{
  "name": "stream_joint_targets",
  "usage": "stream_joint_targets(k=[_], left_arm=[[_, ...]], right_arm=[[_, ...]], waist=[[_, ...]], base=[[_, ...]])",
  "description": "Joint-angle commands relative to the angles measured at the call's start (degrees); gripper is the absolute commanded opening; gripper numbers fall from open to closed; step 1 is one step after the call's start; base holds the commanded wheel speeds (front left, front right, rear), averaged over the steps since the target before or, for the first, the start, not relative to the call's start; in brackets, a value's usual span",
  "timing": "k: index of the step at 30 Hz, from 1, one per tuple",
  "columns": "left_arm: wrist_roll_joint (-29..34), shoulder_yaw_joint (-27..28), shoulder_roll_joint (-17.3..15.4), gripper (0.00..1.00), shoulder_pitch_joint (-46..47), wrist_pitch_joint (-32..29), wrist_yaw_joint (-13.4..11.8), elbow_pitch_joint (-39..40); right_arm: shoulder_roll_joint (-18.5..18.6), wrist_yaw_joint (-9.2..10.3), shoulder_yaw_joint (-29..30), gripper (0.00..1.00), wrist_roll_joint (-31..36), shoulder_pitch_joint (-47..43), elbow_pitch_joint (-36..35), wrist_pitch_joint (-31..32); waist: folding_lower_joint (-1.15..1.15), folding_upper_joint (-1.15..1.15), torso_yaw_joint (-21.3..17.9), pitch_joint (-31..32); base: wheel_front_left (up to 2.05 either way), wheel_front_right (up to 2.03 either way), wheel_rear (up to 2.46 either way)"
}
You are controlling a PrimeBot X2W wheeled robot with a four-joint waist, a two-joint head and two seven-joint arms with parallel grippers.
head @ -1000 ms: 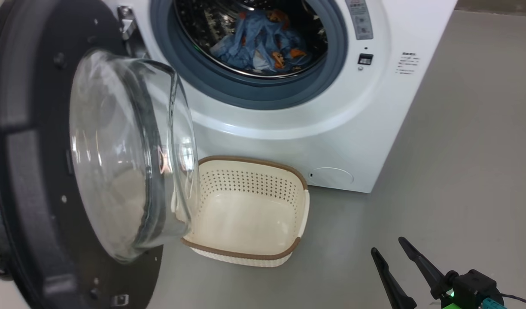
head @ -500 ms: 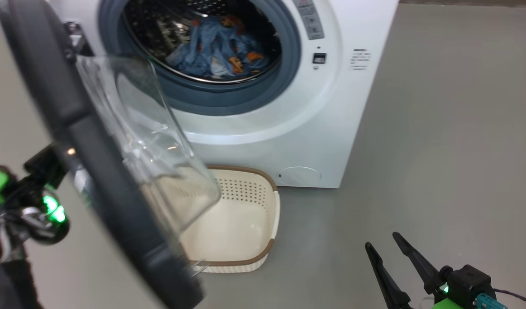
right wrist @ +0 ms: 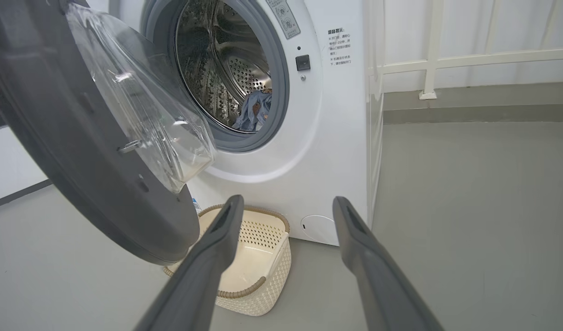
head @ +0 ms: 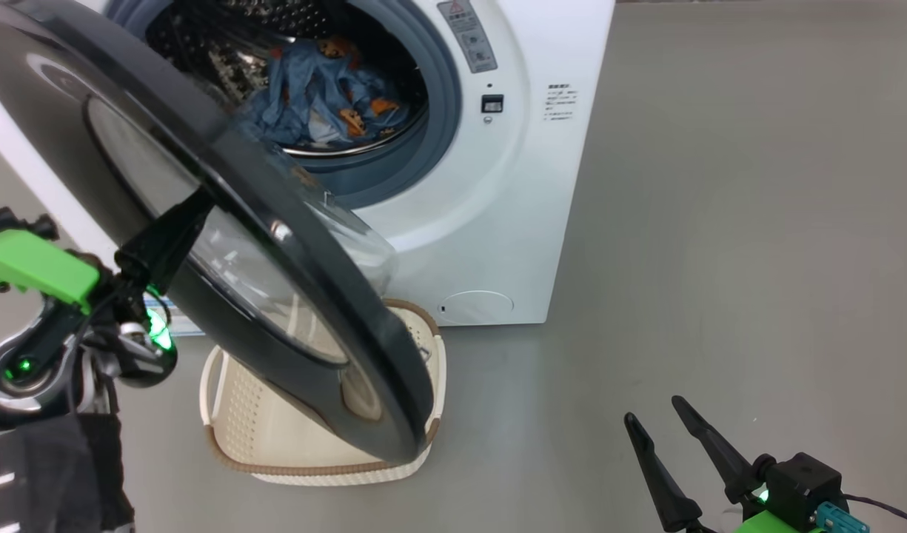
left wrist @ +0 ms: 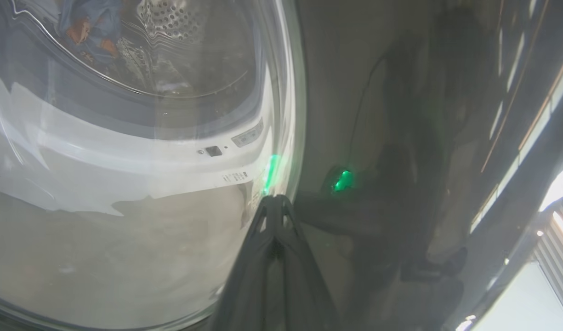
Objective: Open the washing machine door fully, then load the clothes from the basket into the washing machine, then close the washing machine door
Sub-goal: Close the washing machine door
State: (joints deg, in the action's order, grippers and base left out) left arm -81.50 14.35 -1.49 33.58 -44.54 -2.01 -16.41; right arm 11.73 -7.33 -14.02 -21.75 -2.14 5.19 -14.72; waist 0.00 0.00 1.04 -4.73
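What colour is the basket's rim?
Brown, woven-look, on the cream basket; clearest in the right wrist view.

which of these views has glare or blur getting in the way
Left wrist view: the washing machine door glass hazes the clothes, and its glossy black ring mirrors a green light. Head view: pale highlights streak the door. Right wrist view: crisp, apart from the right gripper, whose near fingers look slightly soft.
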Motion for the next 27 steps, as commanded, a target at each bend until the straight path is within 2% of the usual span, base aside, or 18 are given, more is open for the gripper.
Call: stream_joint_targets(k=[1, 16, 27], left_arm=[[-0.88, 0.49, -1.40, 0.00, 3.06, 0.83, 1.20, 0.56], [-0.27, -2.02, -1.39, 0.00, 7.84, 6.65, 6.23, -9.41], [-1.21, -3.14, -1.39, 0.00, 10.35, 8.67, 8.44, -14.64]], right_arm=[[0.16, -0.16, -1.21, 1.00, 0.18, 1.49, -1.17, -0.28], [0.29, -0.16, -1.29, 1.00, 0.17, 1.59, -0.91, -0.28], [0.66, -0.16, -1.64, 1.00, 0.19, 1.44, -0.96, -0.28]], waist=[[0.00, 0.00, -0.59, 0.26], [0.00, 0.00, -1.43, 1.32], [0.00, 0.00, -1.94, 1.36]], base=[[0.00, 0.00, 0.00], [0.00, 0.00, 0.00], [0.00, 0.00, 0.00]])
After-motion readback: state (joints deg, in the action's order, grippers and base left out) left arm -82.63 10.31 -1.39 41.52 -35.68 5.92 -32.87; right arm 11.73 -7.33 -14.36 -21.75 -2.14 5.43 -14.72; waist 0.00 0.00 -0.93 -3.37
